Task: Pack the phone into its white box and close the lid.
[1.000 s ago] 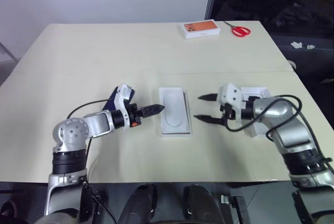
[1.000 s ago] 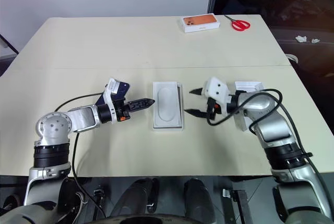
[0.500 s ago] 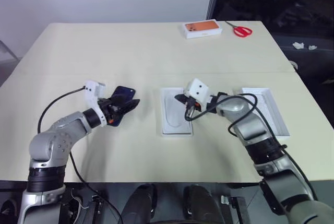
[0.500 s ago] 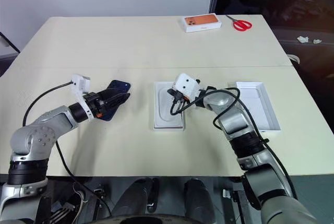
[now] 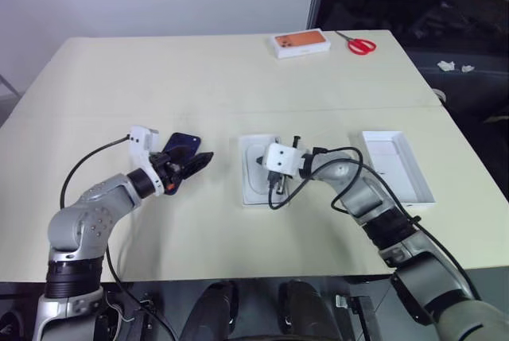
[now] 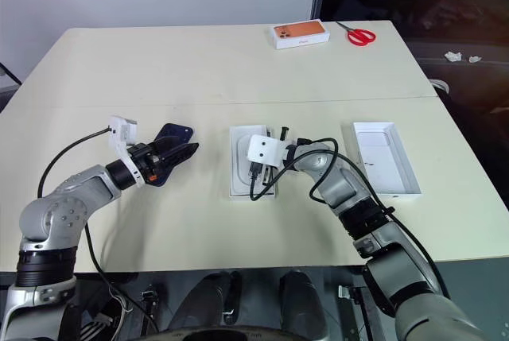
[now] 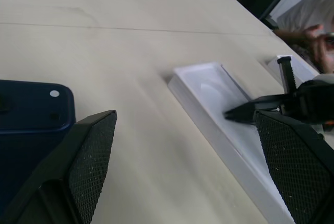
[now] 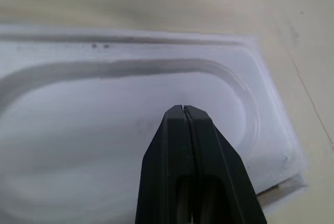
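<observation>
We see the right gripper [image 8: 183, 110] pinched shut, empty, pressing into the white box [image 5: 251, 190] mid-tabletop; left gripper [image 5: 193, 161] spread wide beside the phone [image 5: 180, 147]. Steady tray first.

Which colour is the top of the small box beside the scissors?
Orange, on a white box; the right eye view shows it best.

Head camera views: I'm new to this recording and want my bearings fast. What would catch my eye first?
The right gripper, fingers pressed shut, pokes down over the oval recess of the white box at the table's middle. On its left, the left gripper stands wide open beside the phone, which lies flat on the table. The lid lies open side up on the right.
</observation>
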Robot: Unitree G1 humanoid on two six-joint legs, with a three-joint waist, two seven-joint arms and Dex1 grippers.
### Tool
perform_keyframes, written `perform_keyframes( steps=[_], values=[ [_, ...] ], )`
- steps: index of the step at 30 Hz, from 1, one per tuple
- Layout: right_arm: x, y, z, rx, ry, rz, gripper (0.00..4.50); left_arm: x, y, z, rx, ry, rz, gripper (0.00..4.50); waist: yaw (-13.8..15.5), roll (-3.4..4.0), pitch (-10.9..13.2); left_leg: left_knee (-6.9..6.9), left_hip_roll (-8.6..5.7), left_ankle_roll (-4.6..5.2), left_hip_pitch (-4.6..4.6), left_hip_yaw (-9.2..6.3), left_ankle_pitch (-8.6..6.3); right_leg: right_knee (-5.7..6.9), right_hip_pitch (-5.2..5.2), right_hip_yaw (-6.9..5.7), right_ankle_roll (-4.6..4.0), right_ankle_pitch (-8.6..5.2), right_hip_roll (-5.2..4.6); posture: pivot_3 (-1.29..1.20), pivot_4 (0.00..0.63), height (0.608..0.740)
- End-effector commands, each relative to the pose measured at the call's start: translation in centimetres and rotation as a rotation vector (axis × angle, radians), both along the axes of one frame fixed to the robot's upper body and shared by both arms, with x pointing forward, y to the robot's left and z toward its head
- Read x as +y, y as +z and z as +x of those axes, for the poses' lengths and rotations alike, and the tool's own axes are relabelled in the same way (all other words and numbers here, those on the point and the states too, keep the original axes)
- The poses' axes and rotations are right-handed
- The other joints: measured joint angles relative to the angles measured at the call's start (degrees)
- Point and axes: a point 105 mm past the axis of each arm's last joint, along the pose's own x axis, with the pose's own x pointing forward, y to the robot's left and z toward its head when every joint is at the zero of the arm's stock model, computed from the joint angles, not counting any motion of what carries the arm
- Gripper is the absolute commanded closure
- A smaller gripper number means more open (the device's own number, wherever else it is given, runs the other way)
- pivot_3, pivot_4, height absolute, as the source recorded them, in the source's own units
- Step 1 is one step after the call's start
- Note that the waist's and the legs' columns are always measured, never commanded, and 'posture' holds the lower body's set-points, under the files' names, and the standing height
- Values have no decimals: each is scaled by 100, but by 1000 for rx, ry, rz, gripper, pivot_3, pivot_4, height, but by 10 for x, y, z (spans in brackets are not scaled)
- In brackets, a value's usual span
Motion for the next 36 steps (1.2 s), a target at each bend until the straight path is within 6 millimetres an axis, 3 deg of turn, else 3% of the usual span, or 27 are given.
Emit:
perform_keyframes(
  steps=[1, 12, 20, 30, 32, 34, 36],
  values=[
    [-6, -4, -6, 7, 24, -35, 4466, 3, 12, -1, -54, 8, 4, 74, 4, 0, 0, 0, 0, 0, 0, 0, 0, 0, 1, 0, 0, 0, 0, 0, 150, 740],
    [1, -7, -20, 36, 76, -36, 4466, 3, 12, 1, -58, 12, 10, 74, 10, -1, -1, 1, -1, 7, 1, -1, -4, -1, 4, -1, 0, 0, -2, 0, 150, 740],
    [7, 13, -4, -18, 19, 62, 4466, 8, 10, 2, -43, 29, 38, 74, -4, 0, 0, 0, 2, 3, 2, 0, -2, 0, 1, 0, 0, 0, 1, 0, 150, 740],
    [32, 59, -7, 66, 30, 287, 4466, 54, 11, 4, 38, 93, 102, 74, -10, 1, 1, -4, 5, 25, 1, -3, -15, 2, -4, 0, 0, 0, 5, 0, 150, 740],
    [44, 64, -10, 71, 51, 294, 4466, 74, 11, 6, 60, 130, 152, 74, -12, 1, 1, -3, 4, 26, 1, -2, -15, 2, -3, -1, 0, 0, 4, 0, 150, 740],
    [69, 61, -14, 67, 90, 282, 4466, 96, 4, 11, 116, 179, 197, 74, -29, 1, 1, -4, 4, 25, 1, -2, -15, 6, -8, 0, 0, 0, 4, 0, 150, 740],
    [86, 56, -16, 69, 111, 263, 4466, 104, 0, 14, 138, 187, 220, 74, -33, 1, 1, -10, 6, 22, 1, -2, -13, 8, -14, -1, 0, 0, 8, 0, 150, 740]
  ],
)
